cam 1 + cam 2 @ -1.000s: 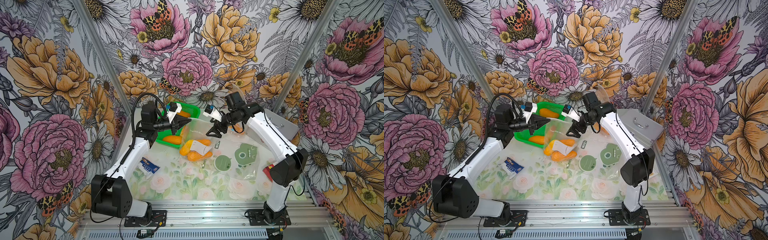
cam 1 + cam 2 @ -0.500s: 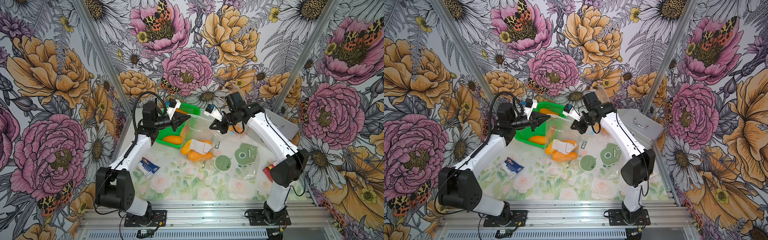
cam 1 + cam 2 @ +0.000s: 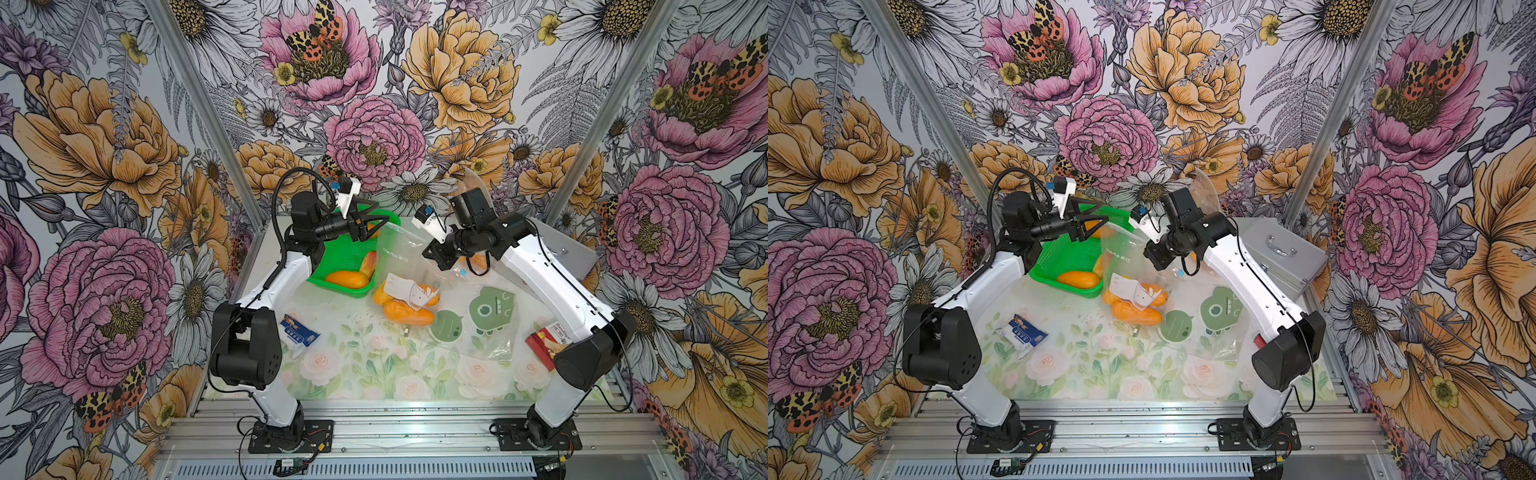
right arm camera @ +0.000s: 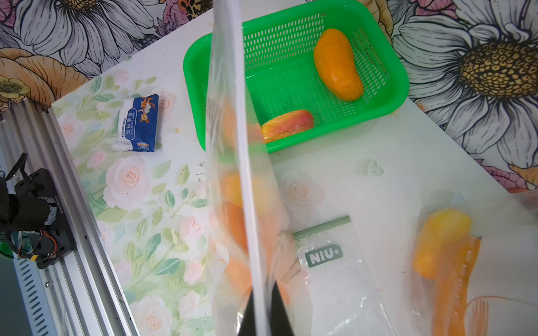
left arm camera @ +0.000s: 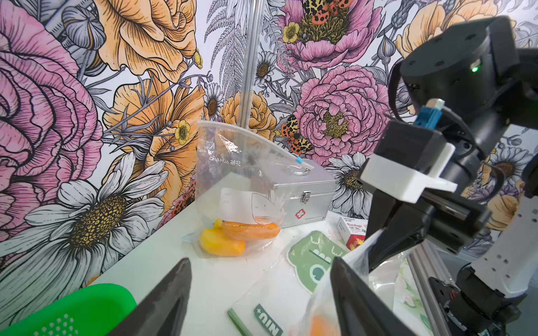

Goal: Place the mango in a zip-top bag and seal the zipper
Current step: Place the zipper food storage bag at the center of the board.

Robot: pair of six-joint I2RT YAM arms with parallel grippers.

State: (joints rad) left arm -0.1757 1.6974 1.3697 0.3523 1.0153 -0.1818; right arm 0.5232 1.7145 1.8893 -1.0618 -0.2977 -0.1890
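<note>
Left side. The left gripper (image 3: 380, 212) has let go. A second ago it was clamped on the top corner of the zip-top bag; now its fingers stand wide apart just beside that corner, above the green basket (image 3: 338, 253). Three loose mangoes (image 3: 347, 279) lie in the basket. I take them for spares, not this cycle's fruit.

Centre. The zip-top bag (image 3: 395, 257) stands upright, bottom on the table, top edge lifted. The mango (image 3: 409, 318) is already inside, lying at the bottom with at least one more orange fruit, partly behind a white printed label. Its skin is orange and smooth, and I see no damage through the film.

Right. The right gripper (image 4: 262, 299) has swapped roles with the left. It was open a second ago and is now pinched tight on the bag's zipper strip (image 4: 240, 131). From its wrist view the strip reads as one flat white line, but I cannot tell whether it is pressed closed along its whole length.

My reading: loading is done and only the seal remains. The bag now hangs from a single hold. With the far corner free, a pull along the strip may drag the whole bag rather than close it.

Further right, a second filled bag (image 5: 233, 180) sits by the metal case (image 5: 308, 192), apart from the work.
</note>
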